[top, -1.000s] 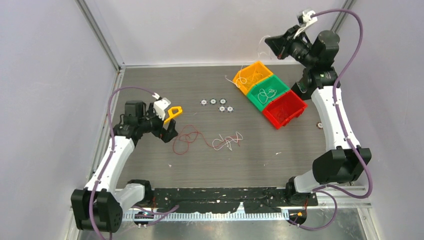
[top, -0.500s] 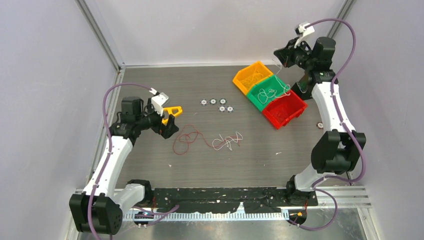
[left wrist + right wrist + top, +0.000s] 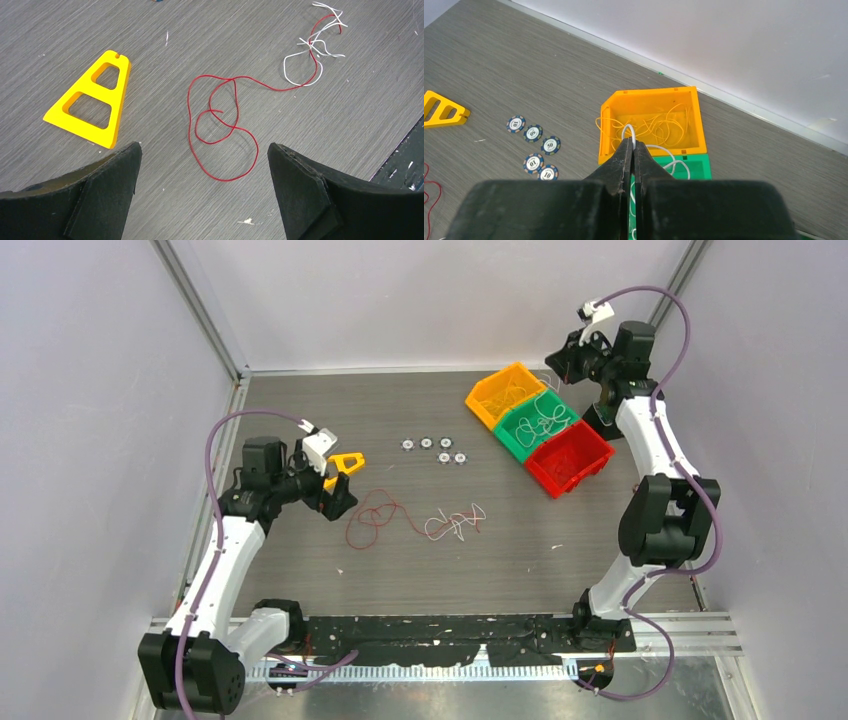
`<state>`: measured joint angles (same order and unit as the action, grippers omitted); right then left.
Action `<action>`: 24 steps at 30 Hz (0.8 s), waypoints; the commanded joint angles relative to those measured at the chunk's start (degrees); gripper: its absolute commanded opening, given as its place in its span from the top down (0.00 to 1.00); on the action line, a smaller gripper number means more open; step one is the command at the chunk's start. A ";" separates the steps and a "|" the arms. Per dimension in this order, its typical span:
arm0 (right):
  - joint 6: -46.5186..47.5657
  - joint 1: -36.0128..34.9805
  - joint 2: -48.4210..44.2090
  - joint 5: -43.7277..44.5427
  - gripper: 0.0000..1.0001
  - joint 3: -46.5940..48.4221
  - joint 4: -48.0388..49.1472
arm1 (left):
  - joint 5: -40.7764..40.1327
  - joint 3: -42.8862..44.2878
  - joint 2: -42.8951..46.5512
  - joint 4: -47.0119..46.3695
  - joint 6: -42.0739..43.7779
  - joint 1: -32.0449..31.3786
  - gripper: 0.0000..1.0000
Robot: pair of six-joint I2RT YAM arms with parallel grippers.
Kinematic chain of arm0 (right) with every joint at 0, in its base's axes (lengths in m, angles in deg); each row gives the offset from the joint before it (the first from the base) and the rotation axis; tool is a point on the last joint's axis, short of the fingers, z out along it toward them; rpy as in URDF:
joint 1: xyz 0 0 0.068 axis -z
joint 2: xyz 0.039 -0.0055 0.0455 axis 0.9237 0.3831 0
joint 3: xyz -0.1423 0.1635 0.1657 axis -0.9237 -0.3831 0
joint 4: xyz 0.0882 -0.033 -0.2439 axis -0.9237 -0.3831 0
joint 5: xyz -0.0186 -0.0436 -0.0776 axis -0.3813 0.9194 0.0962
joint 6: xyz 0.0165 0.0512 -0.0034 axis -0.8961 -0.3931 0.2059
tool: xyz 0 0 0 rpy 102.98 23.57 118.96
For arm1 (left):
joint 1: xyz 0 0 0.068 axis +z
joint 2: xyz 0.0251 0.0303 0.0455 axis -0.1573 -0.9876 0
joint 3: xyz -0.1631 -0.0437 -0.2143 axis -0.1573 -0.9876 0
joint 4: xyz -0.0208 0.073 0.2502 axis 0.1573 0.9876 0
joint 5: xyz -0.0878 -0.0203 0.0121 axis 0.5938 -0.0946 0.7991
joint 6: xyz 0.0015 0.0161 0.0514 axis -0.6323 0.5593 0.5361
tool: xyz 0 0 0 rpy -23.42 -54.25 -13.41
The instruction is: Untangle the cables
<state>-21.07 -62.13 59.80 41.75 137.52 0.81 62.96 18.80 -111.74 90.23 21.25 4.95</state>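
Observation:
A red cable lies looped on the table. Its far end is tangled with a white cable. My left gripper hovers open just left of the red loops, holding nothing. My right gripper is raised at the back right, above the bins. It is shut on another white cable, which hangs down into the green bin. Yellow cables lie in the orange bin.
A red bin stands next to the green one. A yellow triangular piece lies beside the left gripper. Several poker chips sit at mid-table. The back wall is close behind the bins.
My right arm has swung back and lower towards the bins with the white cable, which now drapes into the green bin. The left arm has shifted only slightly.

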 commanded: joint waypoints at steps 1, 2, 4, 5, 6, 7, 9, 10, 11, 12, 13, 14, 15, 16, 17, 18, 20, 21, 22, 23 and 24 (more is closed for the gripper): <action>0.01 -0.95 0.54 -0.87 0.95 4.54 2.16 | 0.49 0.77 -0.53 -0.82 0.78 0.21 0.00; 0.10 -1.24 1.04 -0.75 0.95 4.91 1.97 | 0.37 1.13 -0.89 -0.68 0.89 0.23 0.01; 0.89 -1.56 1.54 -0.23 0.95 4.64 1.15 | 0.15 1.90 -1.86 -0.54 0.94 0.23 0.01; 1.97 -1.60 1.66 -0.02 0.95 4.33 0.88 | 0.03 2.18 -2.20 -0.49 0.94 0.21 0.00; 2.84 -1.75 1.86 0.62 0.95 3.45 0.20 | 0.08 2.34 -2.25 -0.50 0.94 0.22 0.01; 4.59 -1.79 1.96 1.02 0.95 2.90 -0.03 | 0.01 2.45 -2.31 -0.50 0.93 0.20 0.00; 6.97 -1.82 2.29 2.25 0.95 0.79 -0.64 | -0.24 2.43 -2.24 -0.35 1.06 0.23 0.00; 7.67 -1.76 2.70 2.68 0.95 0.43 -1.04 | -0.45 2.43 -2.10 -0.17 1.27 0.23 0.01; 8.76 -1.75 3.16 2.80 0.95 -0.12 -1.26 | -0.51 2.36 -1.97 0.23 1.79 0.23 0.00; 9.09 -1.74 3.44 2.73 0.95 -0.34 -1.43 | -0.68 2.37 -1.79 0.63 2.25 0.23 0.00; 9.27 -1.74 4.09 2.56 0.94 -0.42 -1.46 | -1.04 2.36 -1.69 0.84 2.52 0.19 0.00; 8.94 -1.81 4.48 2.30 0.95 -0.31 -1.48 | -1.19 2.36 -1.59 1.03 2.79 0.15 0.00; 8.65 -1.93 5.49 2.28 0.95 0.27 -1.49 | -1.39 2.42 -1.49 1.35 3.05 0.22 0.00; 8.17 -2.01 6.01 2.33 0.94 0.60 -1.49 | -1.52 2.58 -1.45 1.52 3.21 0.23 0.00; 8.05 -2.27 7.06 2.40 0.94 1.20 -1.54 | -1.69 2.62 -1.41 1.60 3.23 0.23 0.00; 8.15 -2.36 7.72 2.44 0.95 1.51 -1.73 | -1.78 2.76 -1.39 1.62 3.23 0.19 0.00; 8.85 -2.71 9.62 2.58 0.94 2.48 -2.60 | -1.97 2.98 -1.48 1.75 3.31 0.22 0.00; 9.25 -2.82 10.82 2.94 0.95 2.93 -2.93 | -2.20 3.07 -1.51 1.82 3.32 0.21 0.00; 9.51 -2.85 11.36 3.19 0.95 3.07 -3.09 | -2.42 3.15 -1.51 1.85 3.24 0.23 0.00; 9.77 -2.85 12.40 3.89 0.95 3.34 -3.65 | -2.52 3.21 -1.58 1.88 3.23 0.22 0.01; 11.18 -2.87 12.72 4.19 0.95 3.45 -4.11 | -2.59 3.22 -1.61 2.01 3.23 0.19 0.00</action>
<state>-13.14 -64.41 71.03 44.28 137.78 -2.67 60.95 19.46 -114.16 91.67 23.45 4.97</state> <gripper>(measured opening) 0.071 0.994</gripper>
